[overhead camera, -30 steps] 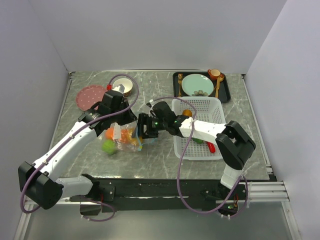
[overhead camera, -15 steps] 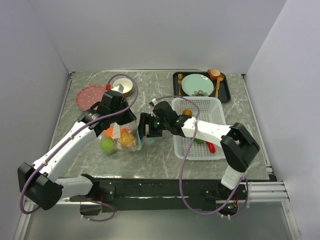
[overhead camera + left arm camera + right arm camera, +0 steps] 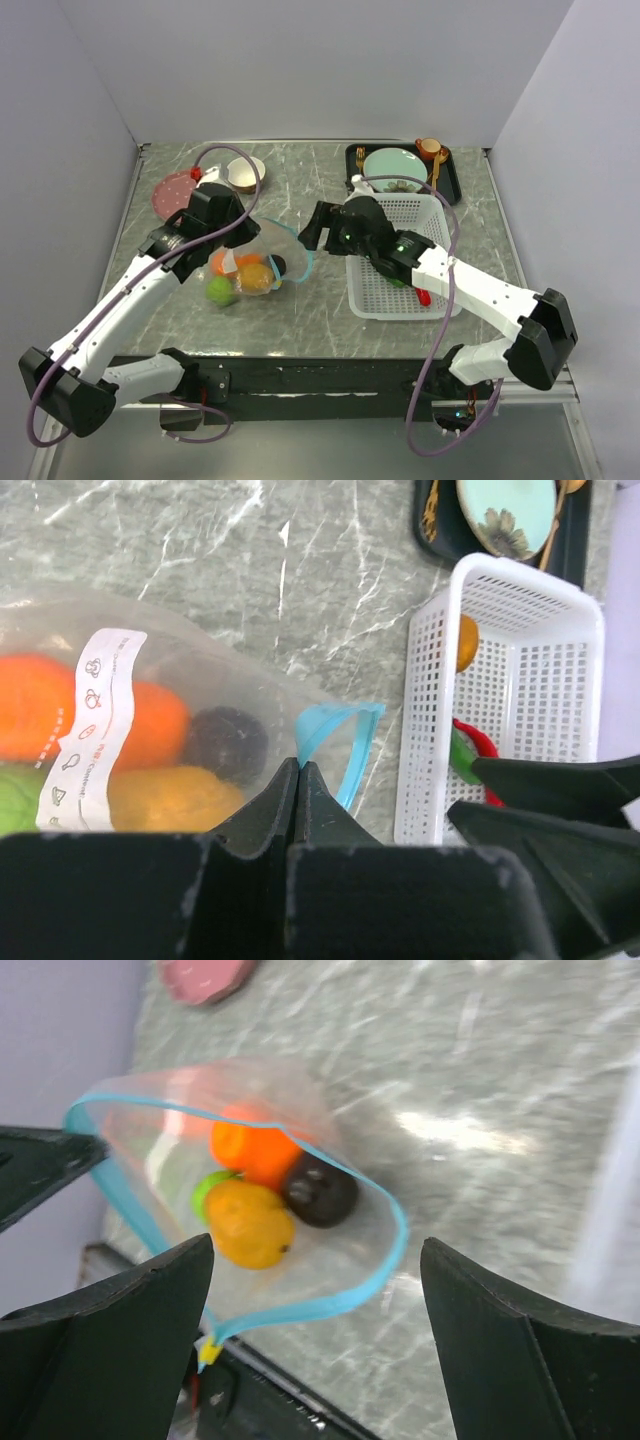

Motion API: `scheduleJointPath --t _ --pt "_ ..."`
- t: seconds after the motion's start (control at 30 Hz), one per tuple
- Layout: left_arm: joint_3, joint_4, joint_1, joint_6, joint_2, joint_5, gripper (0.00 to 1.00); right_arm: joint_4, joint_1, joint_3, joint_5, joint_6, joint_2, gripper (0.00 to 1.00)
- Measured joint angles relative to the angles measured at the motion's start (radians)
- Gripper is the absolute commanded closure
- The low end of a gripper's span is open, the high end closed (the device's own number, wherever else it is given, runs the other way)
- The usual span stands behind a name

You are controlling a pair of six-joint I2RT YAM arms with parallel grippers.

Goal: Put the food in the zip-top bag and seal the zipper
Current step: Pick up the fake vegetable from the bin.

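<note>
The zip-top bag (image 3: pixel 245 262) lies on the desk (image 3: pixel 320 310) left of centre, between the left edge and the white mesh basket (image 3: pixel 432 300), with its mouth turned toward the basket. The zipper (image 3: pixel 340 1305) is unsealed and stands open in a wide teal-blue loop. Inside the bag are two oranges (image 3: pixel 150 725), a green apple (image 3: pixel 210 1192), a yellow-brown fruit (image 3: pixel 248 1225) and a dark round fruit (image 3: pixel 320 1192), bunched together behind the white label (image 3: pixel 85 730).

The left gripper (image 3: pixel 298 770) has its fingers pressed together on the clear plastic at the bag's mouth, just beside the zipper. The right gripper (image 3: pixel 315 1260) hangs above the bag's mouth with its fingers spread wide apart and nothing between them.

In the basket, toward the front, lie a red chili (image 3: pixel 482 742) and a green pepper (image 3: pixel 460 760), and farther back an orange-coloured piece (image 3: pixel 467 642). A black tray (image 3: pixel 353 170) holding a teal plate (image 3: pixel 393 168) sits at the far right corner; a pink plate (image 3: pixel 175 192) and a bowl (image 3: pixel 243 173) sit at the far left.
</note>
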Motion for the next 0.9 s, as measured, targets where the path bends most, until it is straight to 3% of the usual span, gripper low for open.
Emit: scheduleJointPath --t 0.3,0.6,0.9 --pt "-0.002 -0.019 0.001 -0.042 0.035 0.003 0.97 -0.173 -0.092 -0.022 0.153 0.040 -0.006 0.07" --pt "-0.066 0.038 0.007 -0.047 -0.165 -0.068 0.99 -0.239 -0.254 -0.155 0.191 0.050 -0.057 0.05" --pt "-0.024 0.018 0.007 -0.046 0.116 0.037 0.99 -0.248 -0.367 -0.158 0.177 0.010 -0.037 0.05"
